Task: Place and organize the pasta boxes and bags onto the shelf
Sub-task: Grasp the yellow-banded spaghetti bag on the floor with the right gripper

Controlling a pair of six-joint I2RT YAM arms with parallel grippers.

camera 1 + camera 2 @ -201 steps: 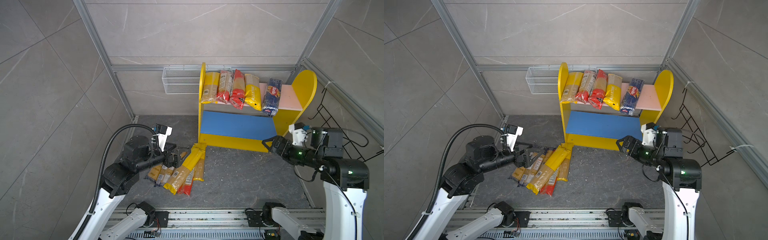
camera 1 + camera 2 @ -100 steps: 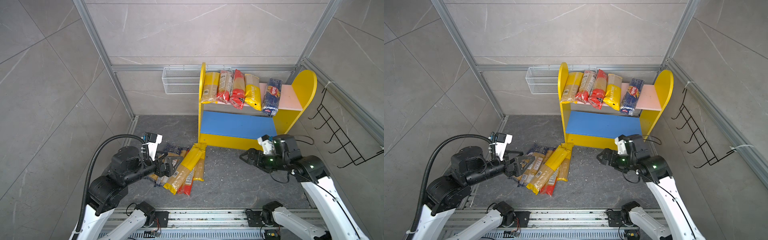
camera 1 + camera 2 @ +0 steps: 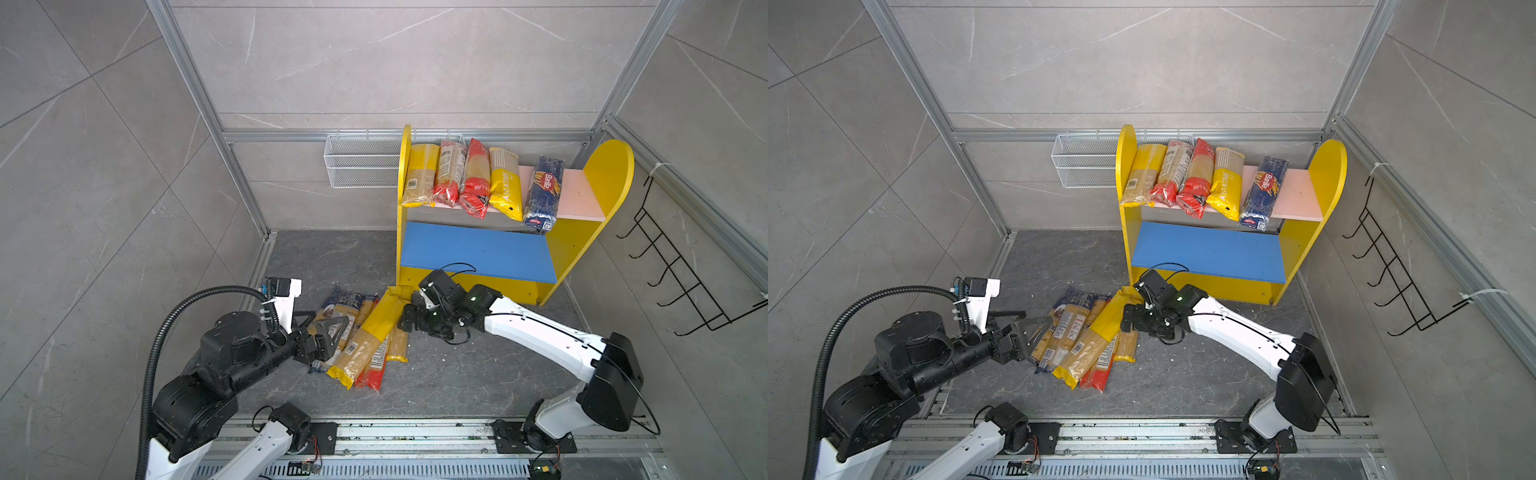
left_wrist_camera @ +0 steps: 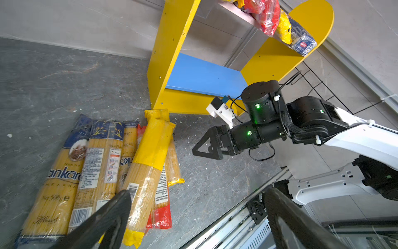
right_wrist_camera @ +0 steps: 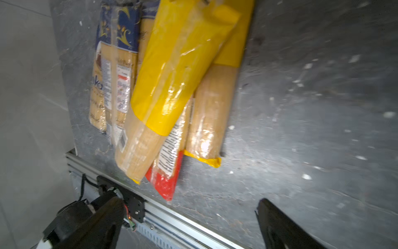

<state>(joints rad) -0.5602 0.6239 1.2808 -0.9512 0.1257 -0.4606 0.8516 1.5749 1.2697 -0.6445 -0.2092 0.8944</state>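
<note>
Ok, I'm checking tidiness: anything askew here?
Yes. On the pink board the blue packet lies apart from the other four, its end past the edge. On the floor a yellow packet lies slantwise across the pile.

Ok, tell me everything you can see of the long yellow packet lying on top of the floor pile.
The yellow packet is a long, narrow plastic bag: opaque yellow over its upper half, clear below with pale spaghetti showing, a barcode near the lower end and a yellow end seal. It lies slanted across the other packets, over a red-ended packet, its folded top toward the shelf. The open right gripper is beside it, apart.
</note>
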